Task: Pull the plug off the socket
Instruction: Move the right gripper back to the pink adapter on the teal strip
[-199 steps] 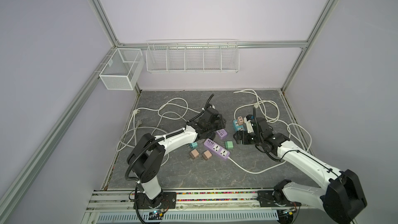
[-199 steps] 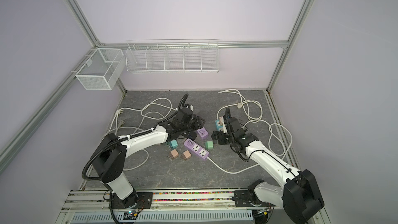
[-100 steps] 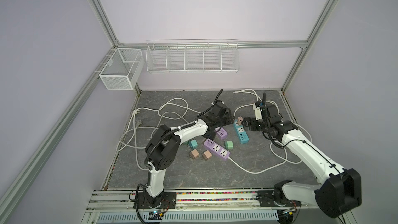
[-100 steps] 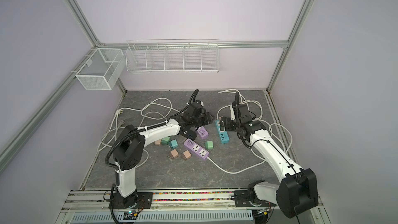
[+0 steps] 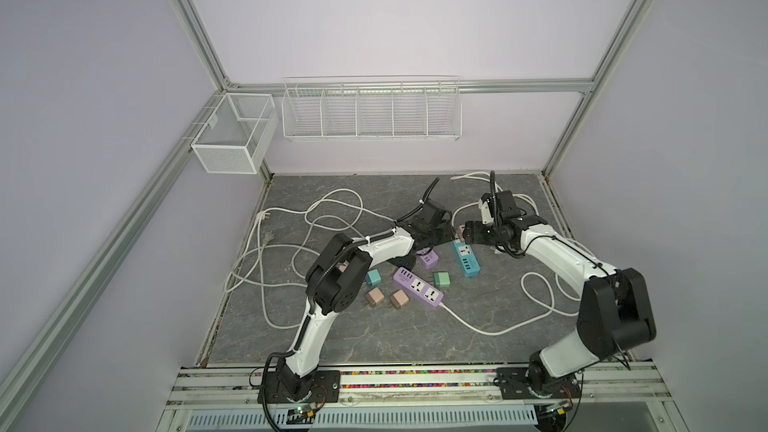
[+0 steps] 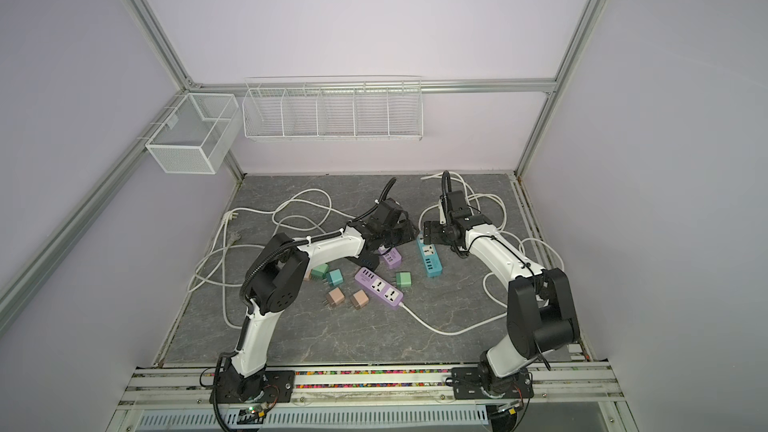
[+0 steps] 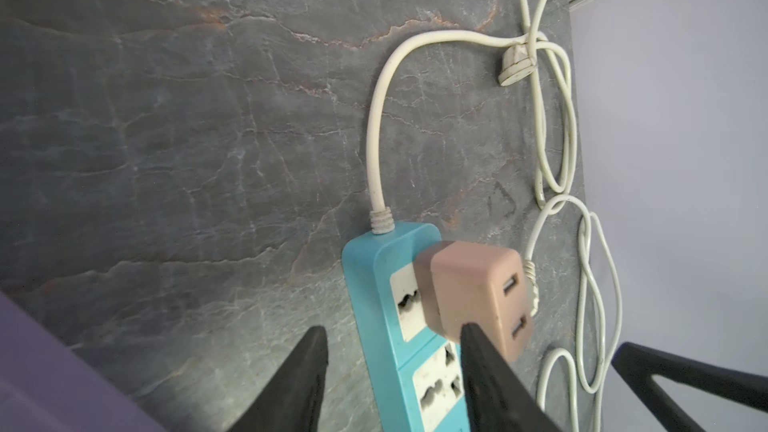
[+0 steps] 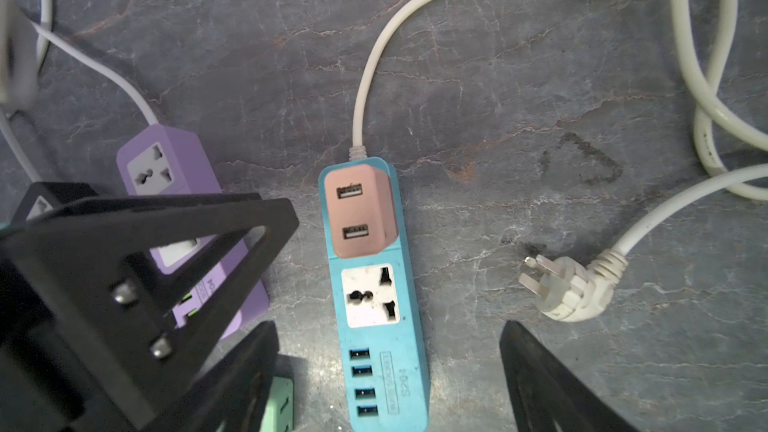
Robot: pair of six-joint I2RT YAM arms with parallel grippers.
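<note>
In both top views the blue power strip [image 5: 466, 263] [image 6: 430, 263] lies on the grey table [image 5: 374, 338], near the middle and a little to the right. The pink plug [image 5: 460, 229] sits on the far end of the strip. The left gripper [image 5: 444, 238] comes to this end from the left and the right gripper [image 5: 467, 238] from the right, so the two almost meet beside the plug; from here I cannot tell how their jaws stand. A purple power strip [image 5: 417, 286] and some small loose adapters [image 5: 373, 277] lie nearer to the front. In the left wrist view the left gripper [image 7: 393, 328] is open. One finger [image 7: 299, 384] is over bare table beside the strip and the other finger [image 7: 490, 380] passes in front of the plug [image 7: 473, 288]; whether it touches the plug I cannot tell. The plug stands in the socket nearest to the white cord [image 7: 376, 139]. In the right wrist view the right gripper [image 8: 387, 324] is wide open and holds nothing. The blue strip [image 8: 382, 342] runs between its fingers [image 8: 548, 380], apart from both, and the plug [image 8: 359, 211] is seated in the first socket, not yet pulled out. The black body of the left gripper [image 8: 166, 263] is beside the strip, in front of a second purple strip [image 8: 166, 168]. A white three-pin plug [image 8: 569, 288] lies loose on the other side.
</note>
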